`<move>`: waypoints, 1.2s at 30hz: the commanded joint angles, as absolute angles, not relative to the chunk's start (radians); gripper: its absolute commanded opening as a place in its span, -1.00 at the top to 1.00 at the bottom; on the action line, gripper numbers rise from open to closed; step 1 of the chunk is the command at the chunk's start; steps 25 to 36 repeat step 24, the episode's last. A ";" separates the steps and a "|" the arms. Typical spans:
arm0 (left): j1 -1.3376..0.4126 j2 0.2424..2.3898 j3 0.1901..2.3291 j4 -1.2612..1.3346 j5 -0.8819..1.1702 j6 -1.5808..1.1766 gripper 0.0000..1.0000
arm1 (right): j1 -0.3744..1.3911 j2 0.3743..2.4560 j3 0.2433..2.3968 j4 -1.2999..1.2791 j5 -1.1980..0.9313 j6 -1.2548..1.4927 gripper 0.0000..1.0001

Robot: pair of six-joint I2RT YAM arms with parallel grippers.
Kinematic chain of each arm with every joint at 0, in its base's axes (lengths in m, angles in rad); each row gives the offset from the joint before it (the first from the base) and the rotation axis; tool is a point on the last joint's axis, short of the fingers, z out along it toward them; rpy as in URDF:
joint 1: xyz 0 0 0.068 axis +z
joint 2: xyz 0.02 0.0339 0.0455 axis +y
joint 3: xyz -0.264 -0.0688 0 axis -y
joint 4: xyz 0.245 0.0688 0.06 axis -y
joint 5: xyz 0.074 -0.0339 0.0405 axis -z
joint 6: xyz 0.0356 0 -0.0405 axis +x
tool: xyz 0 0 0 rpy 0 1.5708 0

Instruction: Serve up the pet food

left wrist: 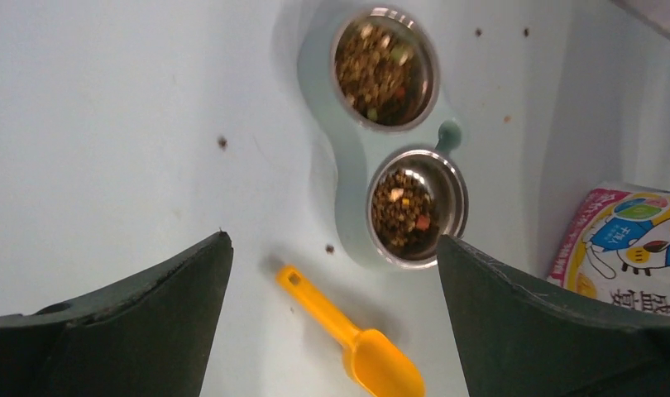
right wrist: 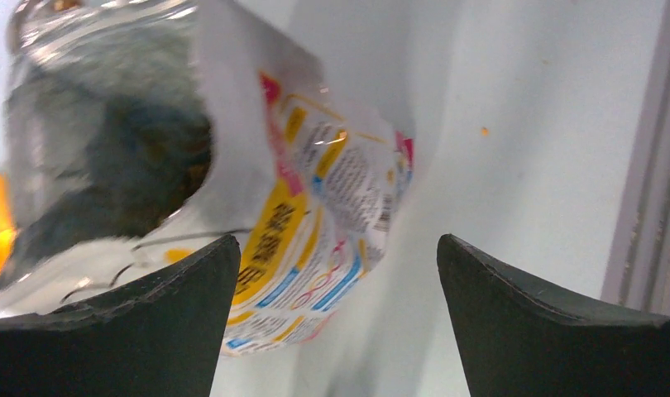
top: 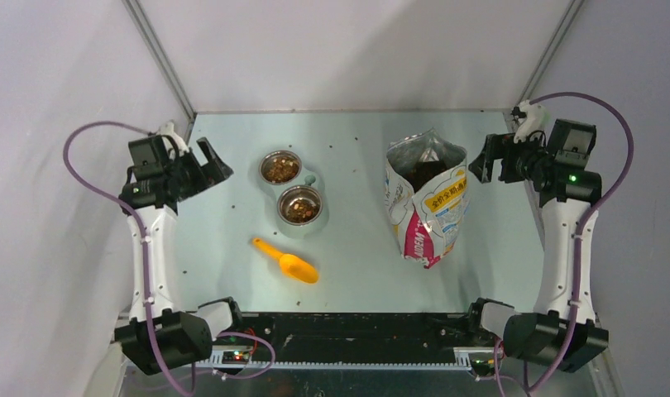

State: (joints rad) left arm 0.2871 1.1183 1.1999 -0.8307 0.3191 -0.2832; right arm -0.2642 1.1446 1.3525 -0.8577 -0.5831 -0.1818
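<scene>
Top external view puts the pet food (top: pixel 280 169) in both steel bowls (top: pixel 318 200), with more sitting dark inside the open bag (top: pixel 427 217). The orange scoop (top: pixel 288 261) lies near the bowls. Left gripper (top: pixel 216 162) and right gripper (top: pixel 483 162) hang spread wide, holding nothing. If another serving is wanted, grasp the scoop's handle, carry it level, and tip slowly over a bowl's centre.

Chinese characters printed on the yellow band of the foil bag (top: pixel 427 207), too small to be read, inverted Latin lettering on its pink foot, not deciphered
</scene>
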 commanded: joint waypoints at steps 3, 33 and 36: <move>0.219 1.118 1.387 -0.718 0.291 -0.062 -0.99 | -0.272 1.211 1.390 -0.709 -0.284 -0.017 -0.85; 0.157 1.072 1.320 -0.455 0.359 -0.053 -0.99 | -0.270 1.169 1.447 -0.756 -0.035 0.100 -0.99; 0.157 1.072 1.320 -0.455 0.359 -0.053 -0.99 | -0.270 1.169 1.447 -0.756 -0.035 0.100 -0.99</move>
